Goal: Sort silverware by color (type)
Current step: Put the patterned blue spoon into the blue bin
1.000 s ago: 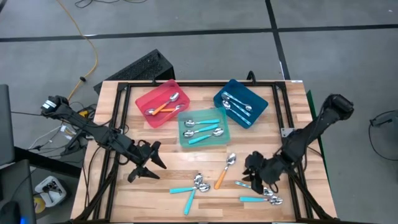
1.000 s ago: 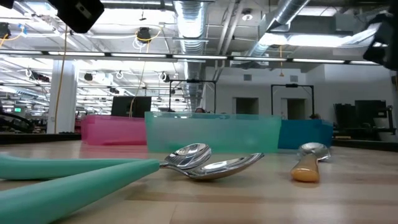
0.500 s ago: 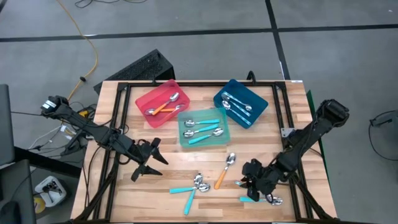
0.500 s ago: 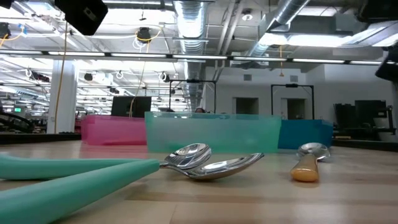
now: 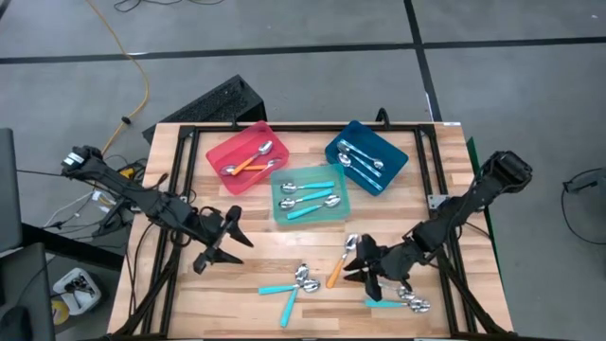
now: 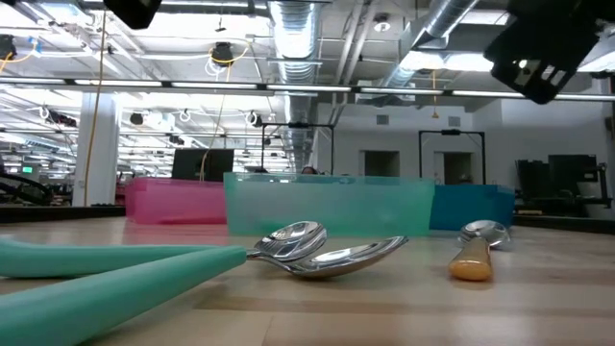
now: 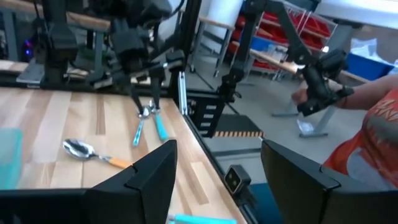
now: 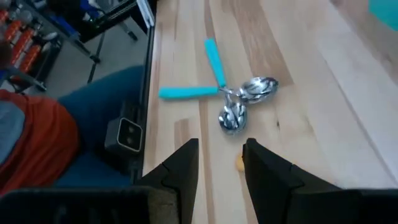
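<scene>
Left claw (image 5: 230,242) hovers open over the surface (image 5: 189,284). Spoons already lie in the red tray (image 5: 243,157), teal tray (image 5: 311,194) and blue tray (image 5: 367,156). Loose spoons (image 5: 301,279) remain near; an orange-handled spoon (image 5: 343,259) sits beside the open, empty right claw (image 5: 365,265).

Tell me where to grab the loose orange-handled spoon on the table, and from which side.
Grip the orange-handled spoon across the middle of its orange handle, coming straight down from above. It lies flat and alone on the wood, bowl toward the trays, so the thin straight handle offers clear sides for the fingers, while the rounded bowl would likely slip. The right gripper is beside it, fingers open.
</scene>
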Available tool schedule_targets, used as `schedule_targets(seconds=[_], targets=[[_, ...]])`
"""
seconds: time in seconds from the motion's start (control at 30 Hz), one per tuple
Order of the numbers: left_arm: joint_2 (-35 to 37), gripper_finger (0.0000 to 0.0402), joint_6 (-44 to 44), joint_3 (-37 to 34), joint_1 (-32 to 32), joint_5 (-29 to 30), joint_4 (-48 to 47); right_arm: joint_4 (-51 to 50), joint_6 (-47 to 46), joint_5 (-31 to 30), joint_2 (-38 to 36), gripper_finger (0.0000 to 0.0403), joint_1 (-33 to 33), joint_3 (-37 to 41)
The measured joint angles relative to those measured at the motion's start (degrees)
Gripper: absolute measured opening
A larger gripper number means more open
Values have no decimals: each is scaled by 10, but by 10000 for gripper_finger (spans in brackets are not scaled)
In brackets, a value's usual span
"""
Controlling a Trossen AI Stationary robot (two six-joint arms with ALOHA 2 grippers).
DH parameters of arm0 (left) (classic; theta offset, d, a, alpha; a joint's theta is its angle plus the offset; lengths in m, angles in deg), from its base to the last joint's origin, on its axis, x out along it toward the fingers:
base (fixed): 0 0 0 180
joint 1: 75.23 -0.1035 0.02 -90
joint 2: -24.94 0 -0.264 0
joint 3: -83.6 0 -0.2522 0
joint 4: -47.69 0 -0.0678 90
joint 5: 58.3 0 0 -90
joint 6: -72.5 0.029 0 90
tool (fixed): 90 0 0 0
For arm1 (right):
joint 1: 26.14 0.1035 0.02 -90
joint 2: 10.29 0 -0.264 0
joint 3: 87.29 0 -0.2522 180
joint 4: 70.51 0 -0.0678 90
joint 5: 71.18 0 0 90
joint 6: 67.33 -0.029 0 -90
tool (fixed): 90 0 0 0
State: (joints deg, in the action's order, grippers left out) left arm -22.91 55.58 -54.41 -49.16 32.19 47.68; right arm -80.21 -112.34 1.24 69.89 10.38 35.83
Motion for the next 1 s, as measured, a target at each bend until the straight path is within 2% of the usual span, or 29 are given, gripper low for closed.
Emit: schedule_targets(seconds=[0.17, 0.4, 0.57, 0.7, 0.87, 1.0], targets=[[25, 218, 10, 0, 0, 2, -11, -21, -10, 41, 0, 147, -19, 0], [34, 218, 36, 0, 0, 19, -32, -154, -80, 46, 0, 147, -23, 0], [32, 218, 53, 0, 0, 23, -52, -212, -94, 83, 0, 149, -34, -5], [33, 218, 73, 0, 0, 15, -48, -287, -87, 113, 0, 167, -51, -39], [33, 218, 73, 0, 0, 15, -49, -378, -68, 121, 0, 205, -65, -89], [33, 218, 73, 0, 0, 18, -57, -457, -64, 130, 0, 214, -71, -129]])
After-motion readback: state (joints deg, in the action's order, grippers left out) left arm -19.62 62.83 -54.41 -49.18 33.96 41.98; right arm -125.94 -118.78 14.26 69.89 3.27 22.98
